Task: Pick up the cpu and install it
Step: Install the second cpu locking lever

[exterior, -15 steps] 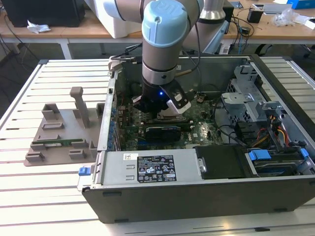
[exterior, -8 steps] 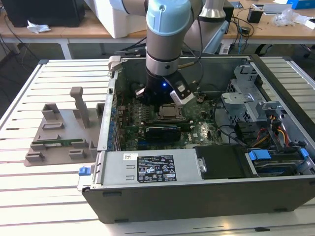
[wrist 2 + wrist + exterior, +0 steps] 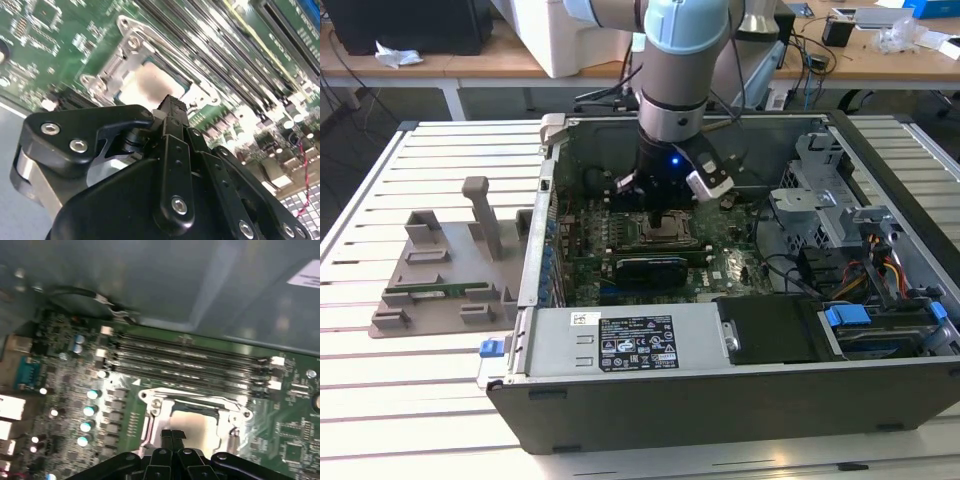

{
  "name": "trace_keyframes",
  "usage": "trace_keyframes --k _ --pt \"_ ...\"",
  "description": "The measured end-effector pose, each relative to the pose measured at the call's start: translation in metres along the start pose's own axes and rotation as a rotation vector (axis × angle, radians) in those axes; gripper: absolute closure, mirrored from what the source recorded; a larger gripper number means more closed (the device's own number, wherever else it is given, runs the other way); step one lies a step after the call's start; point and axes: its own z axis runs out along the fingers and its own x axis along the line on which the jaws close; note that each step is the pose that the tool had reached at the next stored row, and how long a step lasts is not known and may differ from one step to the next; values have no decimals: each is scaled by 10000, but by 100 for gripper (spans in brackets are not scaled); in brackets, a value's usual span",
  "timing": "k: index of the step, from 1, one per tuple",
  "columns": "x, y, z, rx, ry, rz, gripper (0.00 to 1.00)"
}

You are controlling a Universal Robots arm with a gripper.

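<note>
The cpu (image 3: 197, 424) is a pale silvery square lying flat inside the metal-framed motherboard socket (image 3: 150, 412). It also shows in the second wrist view, where the cpu (image 3: 150, 82) sits within the socket frame (image 3: 107, 70). My gripper (image 3: 173, 434) hangs just over the cpu's edge, its two black fingers pressed together with nothing between them. In the exterior view the gripper (image 3: 663, 207) reaches down into the open computer case, right above the socket (image 3: 667, 232).
Case walls (image 3: 545, 200) surround the motherboard. Memory slots (image 3: 190, 360) run beside the socket. A black card (image 3: 652, 266), the power supply (image 3: 630, 340), and drive bays with cables (image 3: 860, 250) crowd the case. A grey fixture (image 3: 445, 265) stands at the exterior view's left.
</note>
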Motion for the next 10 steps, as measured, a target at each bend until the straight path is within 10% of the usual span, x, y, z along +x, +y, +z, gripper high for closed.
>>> trace_keyframes --k 7,10 --pt "-186 143 27 1032 202 49 89" --pt "-208 220 26 1107 219 54 89"
